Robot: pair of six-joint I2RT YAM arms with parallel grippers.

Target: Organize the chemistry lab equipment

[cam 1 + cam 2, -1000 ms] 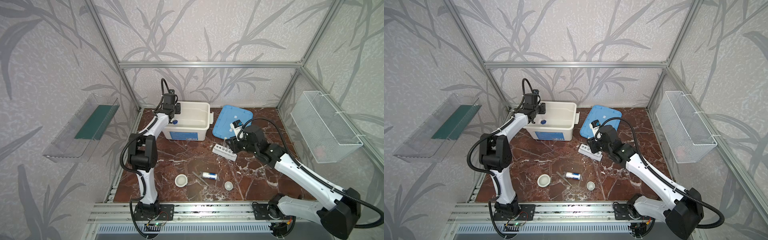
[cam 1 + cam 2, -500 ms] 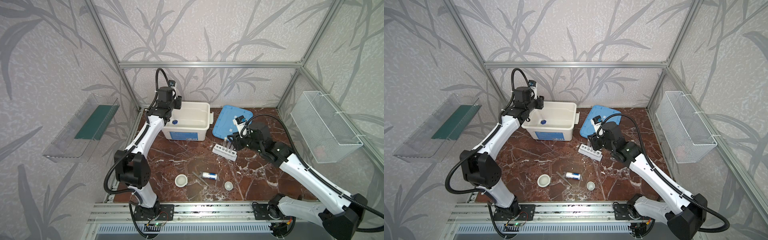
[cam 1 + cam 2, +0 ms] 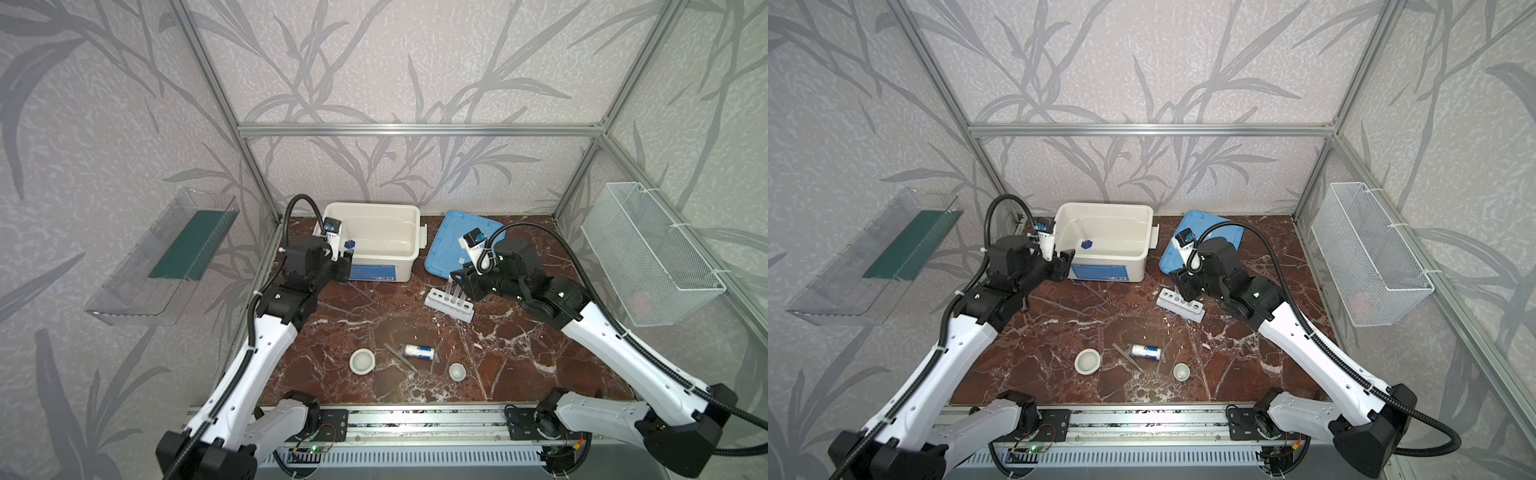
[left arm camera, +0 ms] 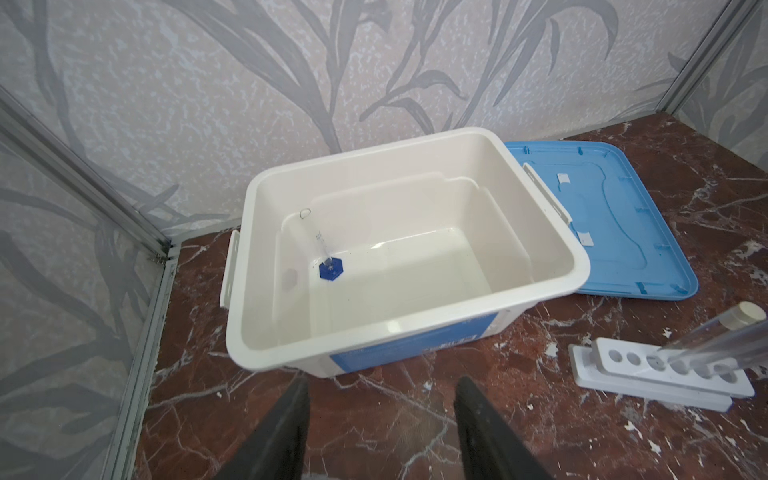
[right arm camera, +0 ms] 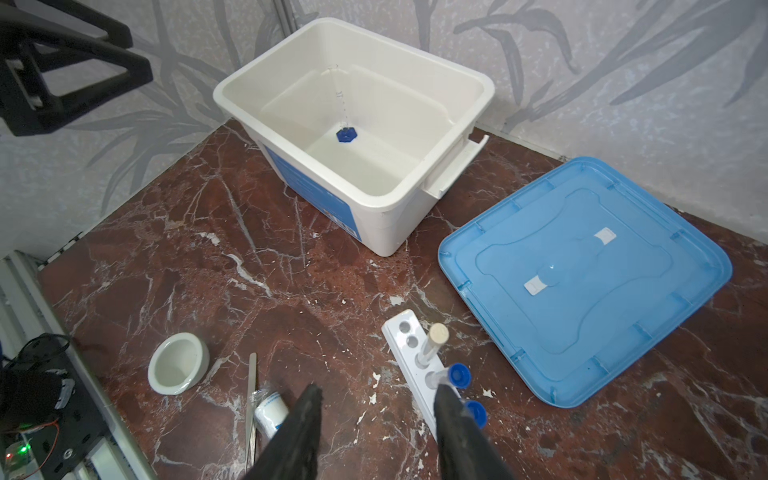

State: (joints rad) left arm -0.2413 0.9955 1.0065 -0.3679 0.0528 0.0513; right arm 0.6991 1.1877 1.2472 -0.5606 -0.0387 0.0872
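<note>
Left claw point(image 4: 381, 384) has backed away from the bin point(image 4: 415, 328), open and empty; blue-based cylinder point(image 4: 322, 249) now leans inside it; right claw point(image 5: 378, 390) has spread a little wider above the tubes point(image 5: 436, 338), which stand in the rack point(image 5: 405, 332); cups point(image 3: 362, 360), tweezers point(image 3: 401, 357) and bottle point(image 3: 419, 352) are loose on the table point(image 3: 332, 316), likely next.

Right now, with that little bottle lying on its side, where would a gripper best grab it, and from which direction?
Probably mid-body on the bottle, from straight above, jaws across its width. It lies flat on the table, so only top and sides are free, and its round body is narrow that way. The tweezers lie close by one end, so mid-body should clear them.
</note>
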